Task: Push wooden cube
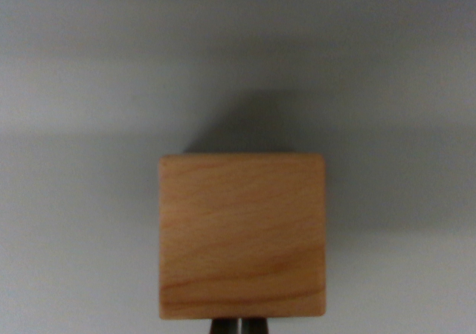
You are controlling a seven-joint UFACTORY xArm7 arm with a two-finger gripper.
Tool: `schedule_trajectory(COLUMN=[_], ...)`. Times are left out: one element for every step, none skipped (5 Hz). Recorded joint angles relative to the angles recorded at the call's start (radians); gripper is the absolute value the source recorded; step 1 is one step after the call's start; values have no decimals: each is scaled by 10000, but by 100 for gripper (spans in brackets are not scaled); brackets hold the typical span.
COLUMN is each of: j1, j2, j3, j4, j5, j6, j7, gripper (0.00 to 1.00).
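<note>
Here the closed pincer (239,326) meets the wooden cube (242,235).

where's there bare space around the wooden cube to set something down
Bare grey surface lies open on the wrist view's left of the square light-brown wooden cube, on its right, and beyond its far edge, where only its shadow falls. The tight spot is the near edge, where the dark gripper tips sit against the cube.

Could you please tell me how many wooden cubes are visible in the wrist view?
1: the wooden cube sits low and centre on the grey surface, just above the gripper tips. None hidden, apparently.
</note>
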Motion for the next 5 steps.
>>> schedule_trajectory(j1=[0, 4, 4, 8, 8], j2=[0, 247, 247, 477, 477], j3=[0, 2, 2, 3, 3], j4=[0, 409, 409, 788, 788], j5=[0, 3, 3, 7, 7], j6=[0, 161, 161, 312, 312], j7=[0, 0, 0, 0, 0], gripper=[100, 100, 100, 100, 100])
